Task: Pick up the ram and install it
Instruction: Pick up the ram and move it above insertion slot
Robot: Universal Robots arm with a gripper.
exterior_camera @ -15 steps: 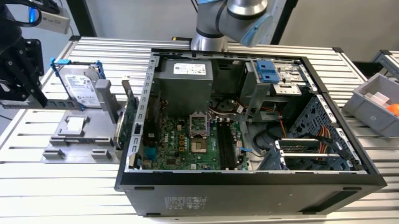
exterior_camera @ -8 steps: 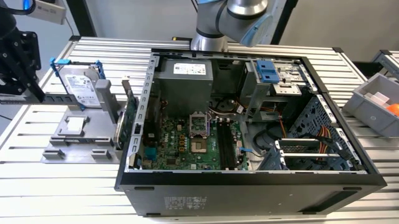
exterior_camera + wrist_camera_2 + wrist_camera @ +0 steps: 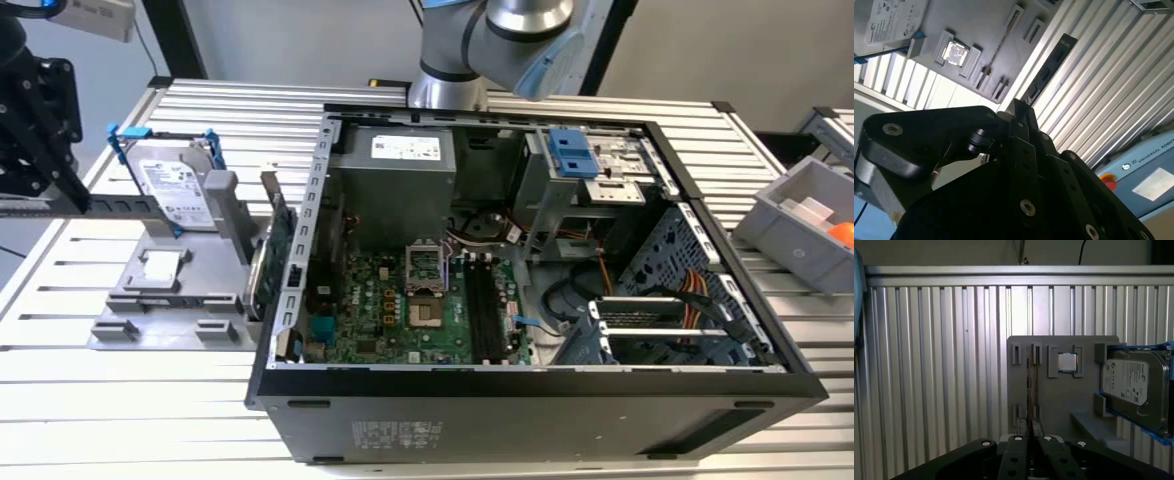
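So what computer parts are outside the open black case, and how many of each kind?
Silver hard drive in a blue frame: 1
Small square silver processor chip: 1
Green circuit card standing on edge: 1
Slim dark ram stick with black chips: 1
Total: 4

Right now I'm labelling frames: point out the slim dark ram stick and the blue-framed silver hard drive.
slim dark ram stick [image 3: 1050, 67]: second wrist view, on its flat face, mid-length.
blue-framed silver hard drive [image 3: 176, 185]: exterior view, centre of its labelled top face.
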